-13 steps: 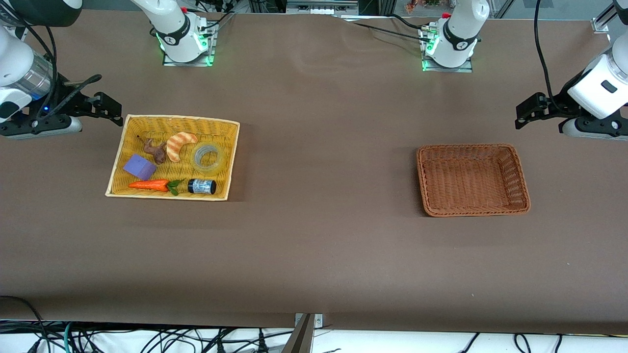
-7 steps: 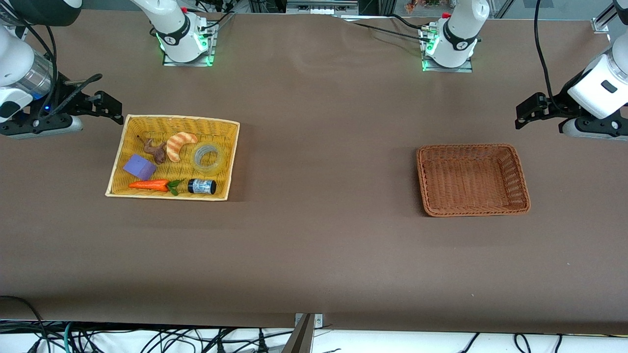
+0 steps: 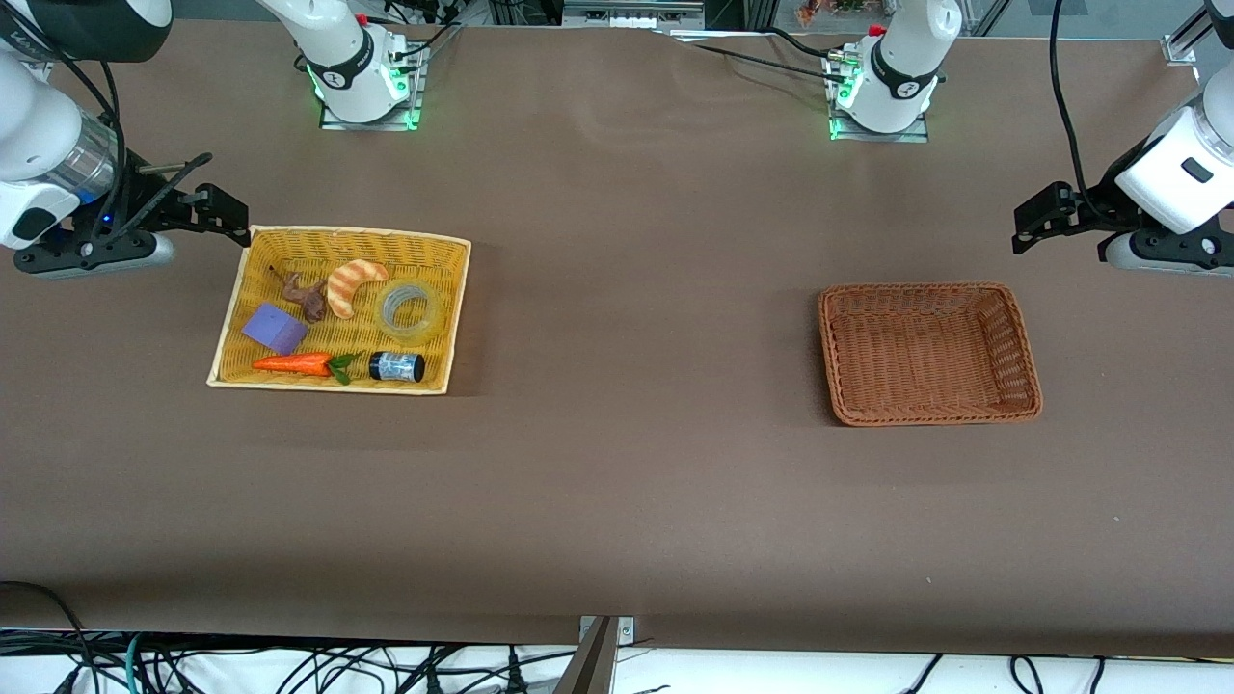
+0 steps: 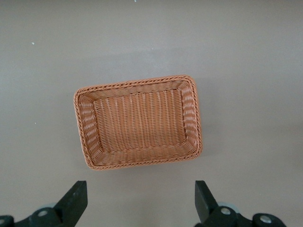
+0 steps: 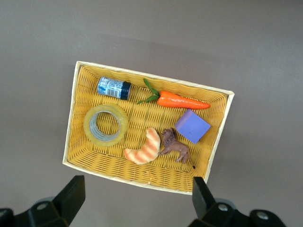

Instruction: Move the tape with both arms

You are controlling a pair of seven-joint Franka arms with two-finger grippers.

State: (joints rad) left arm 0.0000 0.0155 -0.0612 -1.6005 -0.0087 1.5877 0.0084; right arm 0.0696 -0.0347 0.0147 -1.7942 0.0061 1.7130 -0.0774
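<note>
Front view is showing the tape (image 3: 410, 311) lying flat in the yellow basket (image 3: 459, 318), toward the right arm's end of the table. Sharing the basket are a croissant (image 3: 352, 283) just beside the tape, a brown animal toy (image 3: 307, 297), a purple block (image 3: 275, 328), a carrot (image 3: 297, 363) and a small jar (image 3: 396, 366) (lying on its side, nearer the camera than the tape). The right gripper (image 3: 224, 212) is hanging in the air just off the basket's corner that lies farthest from the camera, at the right arm's end; in the right wrist view its fingers (image 5: 71, 194) are standing wide apart, holding nothing, with the tape (image 5: 105, 125) below them inside the basket (image 5: 74, 125).

The brown basket (image 3: 1026, 347) is sitting toward the left arm's end of the table, holding nothing. The left gripper (image 3: 1039, 214) is waiting in the air over bare table near it, and the left wrist view is showing its fingers (image 4: 75, 198) spread wide, gripping nothing, above the brown basket (image 4: 195, 118).
</note>
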